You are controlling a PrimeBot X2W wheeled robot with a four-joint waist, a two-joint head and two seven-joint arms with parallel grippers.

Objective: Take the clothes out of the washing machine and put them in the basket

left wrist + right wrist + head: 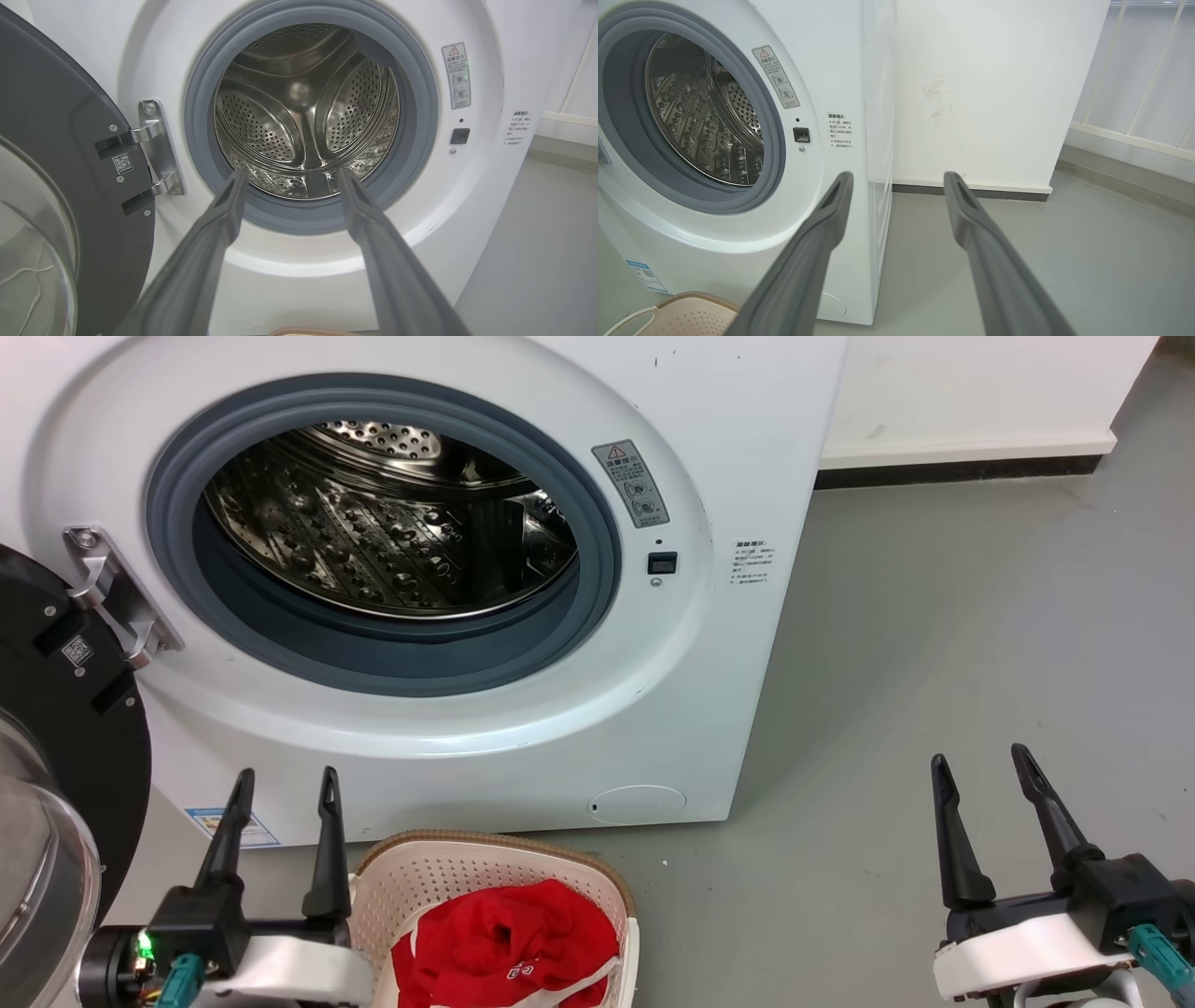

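Left gripper (pixel 287 777) and right gripper (pixel 978 758) hang spread and empty, because the clothes (pixel 504 943) already lie in the basket (pixel 439 845) before the washing machine (pixel 728 644) (its drum (pixel 373 551) looks bare), so we judge our job finished.

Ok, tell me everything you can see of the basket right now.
The basket is cream-white perforated plastic with a brown woven-look rim, rounded in outline. It stands upright on the grey floor just in front of the washing machine, below the porthole. Red clothes with white trim lie bunched inside it. Its near part is cut off by the head view's bottom edge. The left gripper hangs open beside its left side; contact cannot be judged.
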